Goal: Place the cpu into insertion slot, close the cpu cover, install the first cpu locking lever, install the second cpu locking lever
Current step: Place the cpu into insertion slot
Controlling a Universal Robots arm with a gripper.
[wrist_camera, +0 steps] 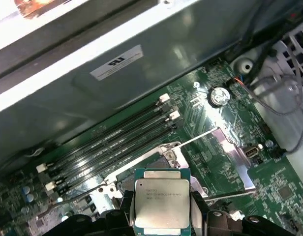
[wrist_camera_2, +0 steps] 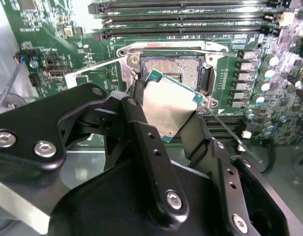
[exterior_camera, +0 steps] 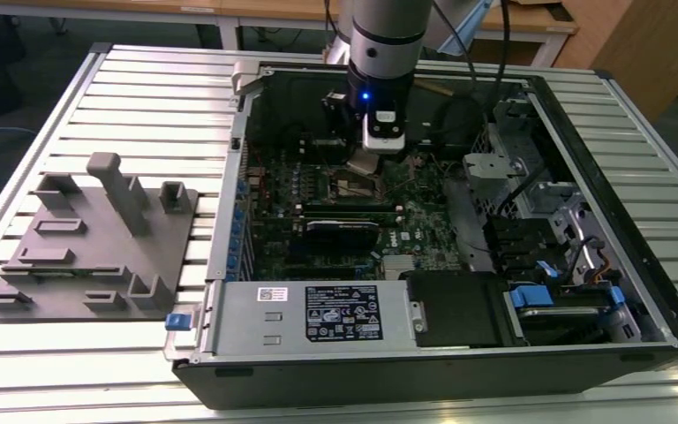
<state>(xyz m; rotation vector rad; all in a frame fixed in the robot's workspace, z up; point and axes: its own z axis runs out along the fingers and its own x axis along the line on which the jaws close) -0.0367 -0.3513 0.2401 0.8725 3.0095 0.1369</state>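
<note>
Gripper (wrist_camera_2: 166,112) clamps the cpu (wrist_camera_2: 169,109), metal top upward, seemingly tilted above the insertion slot (wrist_camera_2: 177,72).

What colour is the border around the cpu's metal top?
The cpu has a teal-green border round its silver-grey top; clearest in the second wrist view.

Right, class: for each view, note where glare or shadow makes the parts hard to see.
Second wrist view: glare washes the cpu top almost white. First wrist view: a bright patch glares on the green motherboard. Exterior view: the inside of the computer case is dim, and a blue light glows on the arm.
</note>
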